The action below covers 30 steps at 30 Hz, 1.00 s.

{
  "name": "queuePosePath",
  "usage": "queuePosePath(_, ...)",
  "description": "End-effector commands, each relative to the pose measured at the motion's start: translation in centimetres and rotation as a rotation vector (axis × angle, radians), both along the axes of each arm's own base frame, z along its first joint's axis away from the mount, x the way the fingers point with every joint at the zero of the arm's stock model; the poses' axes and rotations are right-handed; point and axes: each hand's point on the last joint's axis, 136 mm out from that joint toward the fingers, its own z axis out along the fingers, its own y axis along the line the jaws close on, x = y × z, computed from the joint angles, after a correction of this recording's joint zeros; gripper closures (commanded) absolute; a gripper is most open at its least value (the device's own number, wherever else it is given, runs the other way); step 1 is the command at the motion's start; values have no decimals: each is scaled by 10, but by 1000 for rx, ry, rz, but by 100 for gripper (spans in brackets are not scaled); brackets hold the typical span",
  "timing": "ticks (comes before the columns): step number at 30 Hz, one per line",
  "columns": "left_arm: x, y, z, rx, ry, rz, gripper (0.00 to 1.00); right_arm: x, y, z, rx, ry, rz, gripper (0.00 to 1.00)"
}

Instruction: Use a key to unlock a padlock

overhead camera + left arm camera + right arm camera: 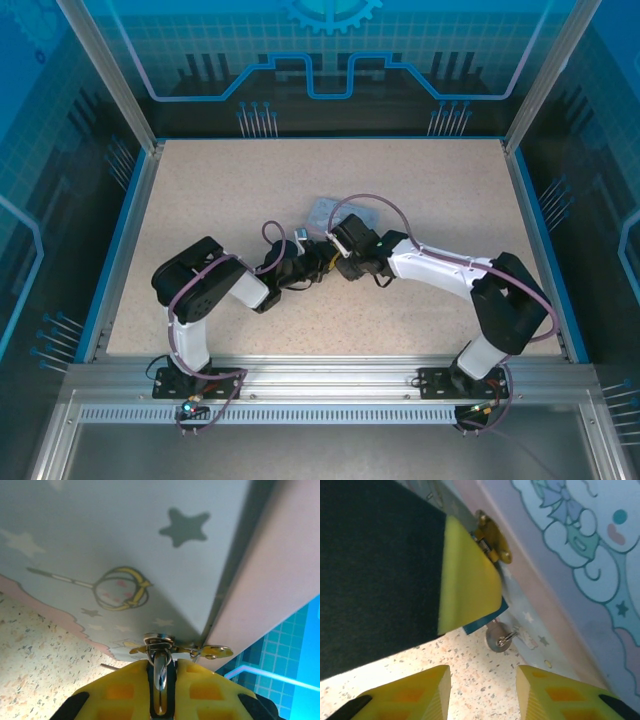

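Observation:
My left gripper (pixel 161 680) is shut on the padlock, whose silver shackle (pixel 160 669) rises between the yellow fingers into the metal hasp (pixel 159 641) of the pastel-blue tin (pixel 125 545). From the right wrist, one corner of the padlock's bluish body (pixel 487 621) shows under the left gripper's yellow finger (pixel 467 575). The key (pixel 498 636) protrudes from it, round head and small ring visible, just above the table. My right gripper (pixel 482 692) is open, a short way from the key and not touching it.
The cartoon-print tin (pixel 335 212) lies mid-table, both wrists crowded against its near side. A brass clasp (pixel 492 537) sits on the tin's edge. Speckled tabletop (pixel 200 200) stretches around, bounded by blue rails and glass walls.

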Motion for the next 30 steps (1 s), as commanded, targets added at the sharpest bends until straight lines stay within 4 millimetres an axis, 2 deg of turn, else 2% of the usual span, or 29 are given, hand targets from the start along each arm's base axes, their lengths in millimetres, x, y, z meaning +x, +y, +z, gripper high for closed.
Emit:
queuePosePath(1, 5, -9, 33, -71, -59, -24, 100, 9, -7, -4, -53, -49, -2, 61)
queuePosePath(7, 5, -10, 34, -72, -59, -29, 100, 15, -5, -8, -84, -73, 14, 62)
queuePosePath(12, 5, -11, 34, -67, -57, -35, 100, 22, -7, -10, -125, -103, 24, 65)
queuePosePath(19, 4, -12, 35, -67, -57, -40, 100, 28, 0, -8, -99, -126, 21, 71)
queuePosePath(29, 4, -12, 38, -68, -56, -44, 100, 25, 13, -13, -74, -130, 45, 72)
queuePosePath(30, 4, -13, 38, -69, -57, -45, 100, 26, 13, -15, -73, -127, 44, 76)
